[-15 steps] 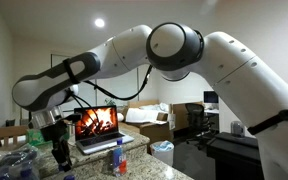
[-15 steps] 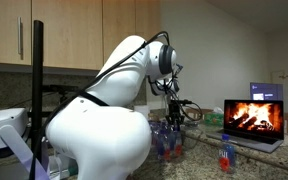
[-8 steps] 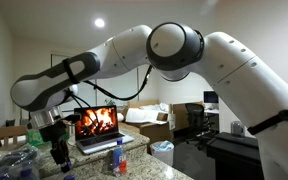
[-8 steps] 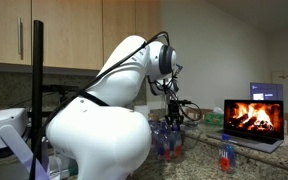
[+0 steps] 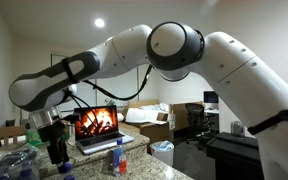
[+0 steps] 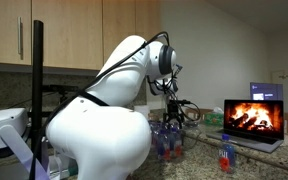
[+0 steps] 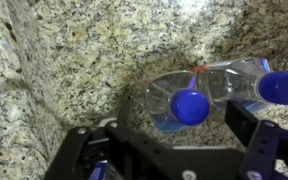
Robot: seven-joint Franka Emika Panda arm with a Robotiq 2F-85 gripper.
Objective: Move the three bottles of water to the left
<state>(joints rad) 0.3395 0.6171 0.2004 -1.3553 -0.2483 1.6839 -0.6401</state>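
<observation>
Speckled granite surface (image 7: 74,60) under me. My jaws hang spread, gripping nothing, flanking one water bottle (image 7: 191,105) standing cap-up, long axis vertical, another bottle (image 7: 281,87) just beside. I judge it light, thin-walled, slick plastic that probably dents: I'd take the labelled mid-body, squeezing gently.

laptop (image 6: 252,118): one, in both exterior views
bottles (image 6: 165,146): several in an exterior view; most stand close together, one bottle (image 6: 224,157) stands alone near the laptop; the wrist view shows two and part of a third
caps (image 7: 191,106): two blue ones in the wrist view, one per whole bottle seen there
arm (image 5: 174,45): one
end effector (image 7: 164,140): one
fingers (image 7: 252,135): two
tabletop (image 7: 94,60): one, speckled granite
ceiling light (image 5: 100,22): one, lit
</observation>
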